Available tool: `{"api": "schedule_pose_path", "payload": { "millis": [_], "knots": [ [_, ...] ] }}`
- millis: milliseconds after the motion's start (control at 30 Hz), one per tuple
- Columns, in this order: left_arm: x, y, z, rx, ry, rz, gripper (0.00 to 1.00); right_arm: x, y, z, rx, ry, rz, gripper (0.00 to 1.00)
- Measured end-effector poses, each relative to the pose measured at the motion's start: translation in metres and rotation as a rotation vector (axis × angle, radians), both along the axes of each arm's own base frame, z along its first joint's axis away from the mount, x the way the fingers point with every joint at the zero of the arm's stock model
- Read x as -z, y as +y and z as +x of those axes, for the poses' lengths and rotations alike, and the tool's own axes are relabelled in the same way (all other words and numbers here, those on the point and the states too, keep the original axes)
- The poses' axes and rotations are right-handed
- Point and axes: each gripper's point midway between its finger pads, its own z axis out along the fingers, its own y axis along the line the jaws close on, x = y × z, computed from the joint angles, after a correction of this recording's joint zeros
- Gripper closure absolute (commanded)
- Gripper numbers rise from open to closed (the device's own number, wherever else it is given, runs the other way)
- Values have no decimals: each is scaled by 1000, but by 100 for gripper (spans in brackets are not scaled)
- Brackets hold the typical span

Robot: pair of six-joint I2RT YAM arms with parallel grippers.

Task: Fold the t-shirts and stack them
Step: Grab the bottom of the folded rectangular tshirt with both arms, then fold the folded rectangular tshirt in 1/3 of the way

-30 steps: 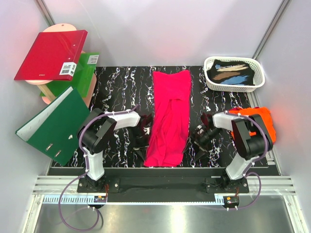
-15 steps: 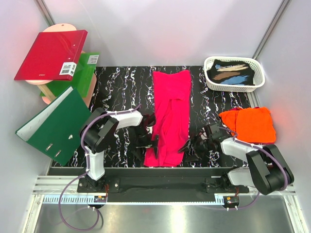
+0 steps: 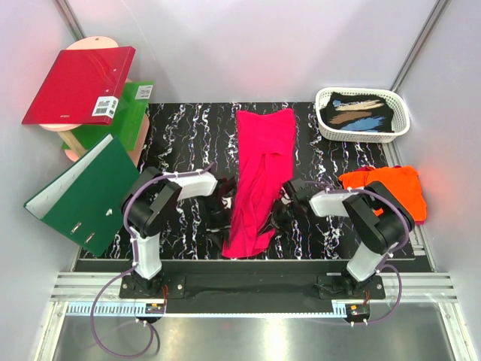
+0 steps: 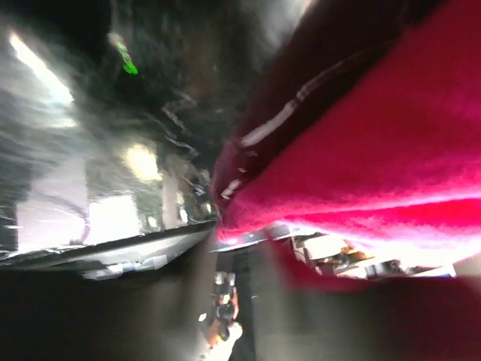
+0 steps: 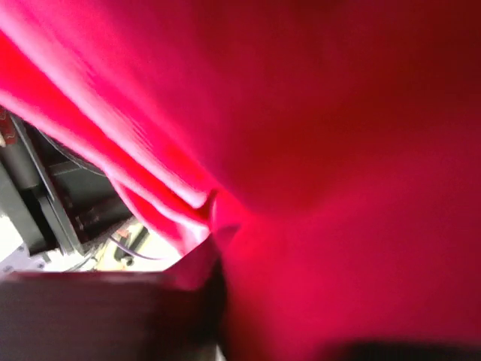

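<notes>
Pink t-shirt [image 3: 259,173] lies in the middle of my table [image 3: 180,128], its long side running far to near. My left gripper [image 3: 224,209] and right gripper [image 3: 279,212] sit at its edges; I cannot tell if they pinch.

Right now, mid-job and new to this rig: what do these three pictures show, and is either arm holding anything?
Two robot arms are bolted at the near edge of the table, each ending in a two-finger gripper. The wide picture is from a fixed camera above and behind them. The other two are from wrist cameras, both blurred, showing pink cloth close up. On the black marbled top lies a magenta-pink t-shirt, folded into a long strip, with a folded orange t-shirt to its right. A white basket of dark cloth sits far right; a red binder and a green binder stand left. The left gripper and right gripper are at the pink shirt's two long edges. Whether either has gripped it, I cannot tell.
</notes>
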Motion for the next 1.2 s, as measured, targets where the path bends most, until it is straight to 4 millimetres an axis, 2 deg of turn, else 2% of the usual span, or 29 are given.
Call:
{"api": "schedule_pose_path", "payload": {
  "millis": [100, 200, 333, 600, 767, 933, 1000, 1100, 1200],
  "knots": [
    [2, 3, 5, 2, -19, -1, 100, 0, 0, 1, -34, 34, -42, 100],
    [3, 5, 8, -2, -26, 4, 100, -5, -5, -6, -59, 96, -87, 100],
    [-4, 1, 19, -2, -59, 2, 100, -23, -11, -16, -101, 175, -138, 100],
    [-49, -32, 70, -7, -238, -100, 100, -72, -9, 2, -175, 139, -148, 96],
    [-86, -51, 96, -11, -321, -161, 100, -84, -18, 13, -193, 125, -163, 96],
    [-132, -74, 135, -25, -433, -238, 100, -84, -40, 42, -161, 109, -197, 91],
    [-140, -78, 150, -38, -454, -246, 100, -82, -52, 61, -130, 97, -210, 91],
    [-139, -81, 171, -60, -461, -243, 100, -74, -68, 93, -97, 74, -237, 91],
    [-122, -80, 187, -80, -434, -217, 100, -61, -75, 122, -101, 51, -262, 91]
  ]
}}
